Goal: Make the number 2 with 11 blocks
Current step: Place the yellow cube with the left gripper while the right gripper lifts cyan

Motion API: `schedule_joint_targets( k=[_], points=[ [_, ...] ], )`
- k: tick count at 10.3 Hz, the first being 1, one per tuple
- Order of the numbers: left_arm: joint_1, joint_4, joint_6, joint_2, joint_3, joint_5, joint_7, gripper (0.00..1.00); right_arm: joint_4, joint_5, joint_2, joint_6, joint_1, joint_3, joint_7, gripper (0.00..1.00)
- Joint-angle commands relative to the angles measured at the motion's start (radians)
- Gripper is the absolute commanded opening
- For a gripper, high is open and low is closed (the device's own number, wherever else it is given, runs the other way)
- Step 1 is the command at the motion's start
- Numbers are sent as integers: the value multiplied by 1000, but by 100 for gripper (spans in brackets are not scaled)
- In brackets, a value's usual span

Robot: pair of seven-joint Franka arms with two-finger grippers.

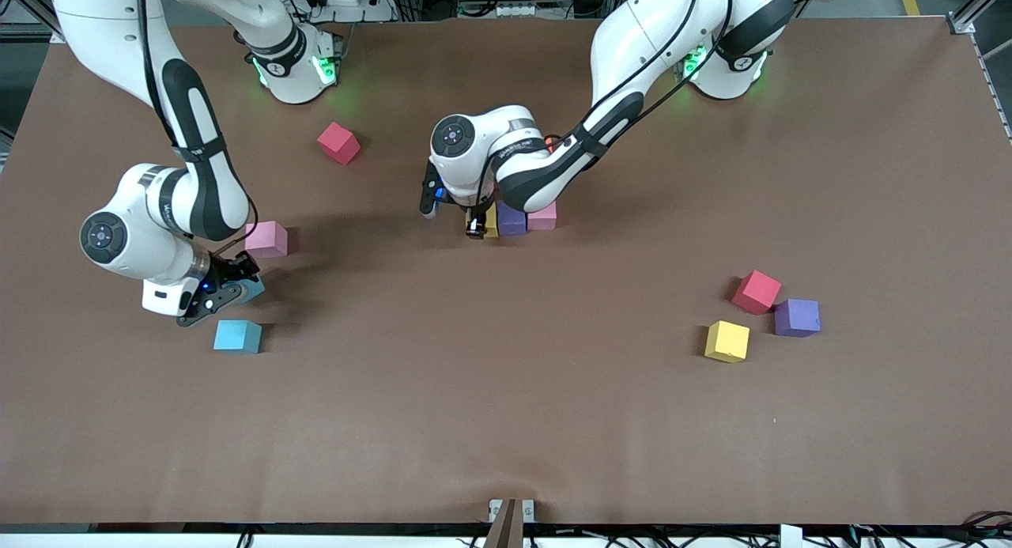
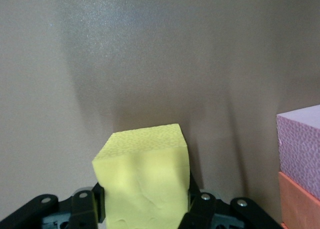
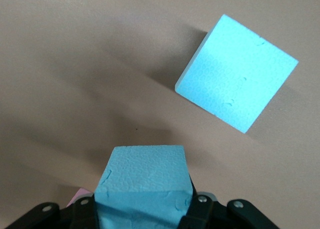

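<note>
Left gripper (image 1: 477, 225) clamps yellow block (image 2: 142, 176) at table, close to purple block (image 1: 511, 217) to extend row with pink block (image 1: 544, 215), start of number 2. Right gripper (image 1: 229, 283) grips light blue block (image 3: 142, 186), ready to add.

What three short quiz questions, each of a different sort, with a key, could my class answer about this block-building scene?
1. True or false: the left hand is shut on a yellow block.
2. Which colour block does the right hand grip? A pink, B light blue, C red.
3. Fill in: beside the purple block in the row sits a ___ block.

Key: 1 true; 2 B; 3 pink.
</note>
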Motion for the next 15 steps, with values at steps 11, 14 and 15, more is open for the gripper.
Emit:
schedule_joint_targets(
  k=[11, 14, 15],
  points=[
    [-5, 3, -16, -14, 7, -24, -9, 100, 2, 13, -56, -22, 21, 18, 114, 0],
    [0, 8, -56, -34, 2, -24, -5, 100, 12, 13, -54, -24, 64, 18, 196, 0],
    [0, 8, -67, -40, -1, -26, -6, 100, 12, 13, -56, -24, 81, 18, 230, 0]
  ],
)
